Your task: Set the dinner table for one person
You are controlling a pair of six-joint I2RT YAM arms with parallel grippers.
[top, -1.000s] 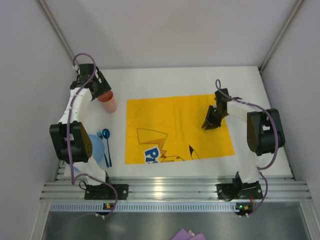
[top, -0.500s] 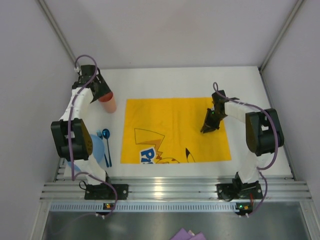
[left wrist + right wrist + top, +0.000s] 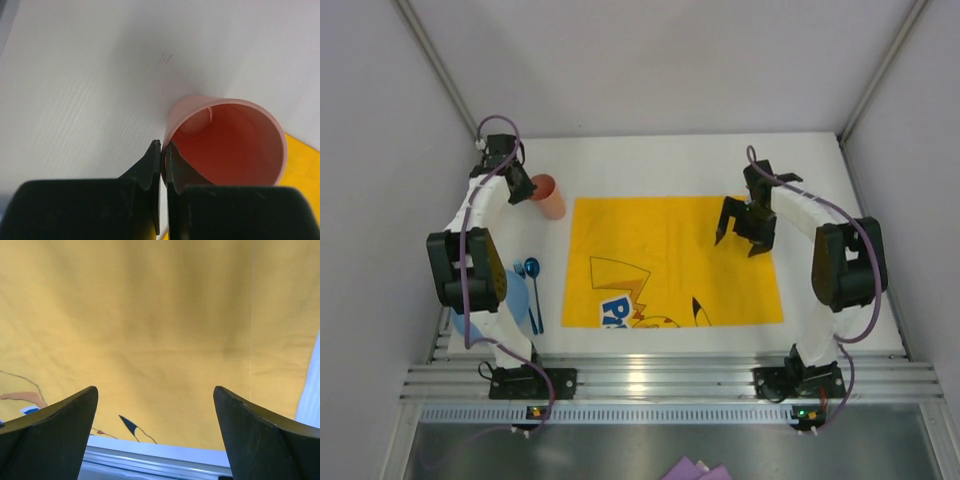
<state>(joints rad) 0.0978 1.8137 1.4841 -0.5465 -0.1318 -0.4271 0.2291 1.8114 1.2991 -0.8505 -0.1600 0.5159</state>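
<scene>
A pink plastic cup (image 3: 549, 196) stands at the back left of the white dinner table (image 3: 650, 160), just off the yellow cloth's corner. My left gripper (image 3: 525, 188) is shut on the cup's rim. In the left wrist view one finger sits inside the cup (image 3: 230, 145) and the other outside, pinching the wall at my left gripper (image 3: 162, 150). The yellow cartoon-print cloth (image 3: 660, 260) lies flat in the middle. My right gripper (image 3: 737, 244) hovers open over the cloth's right part, and nothing lies between its fingers in the right wrist view (image 3: 154, 389) above the cloth (image 3: 150, 315).
A blue spoon and fork (image 3: 532, 290) lie left of the cloth, beside a blue plate (image 3: 510, 290) partly hidden under the left arm. Grey walls close in the table on three sides. The arm bases and a metal rail (image 3: 650, 380) run along the near edge.
My left gripper closed on the cup's rim and the cup shifted slightly right. My right gripper let go of the cloth, opened wide and rose; the cloth now lies flat.
</scene>
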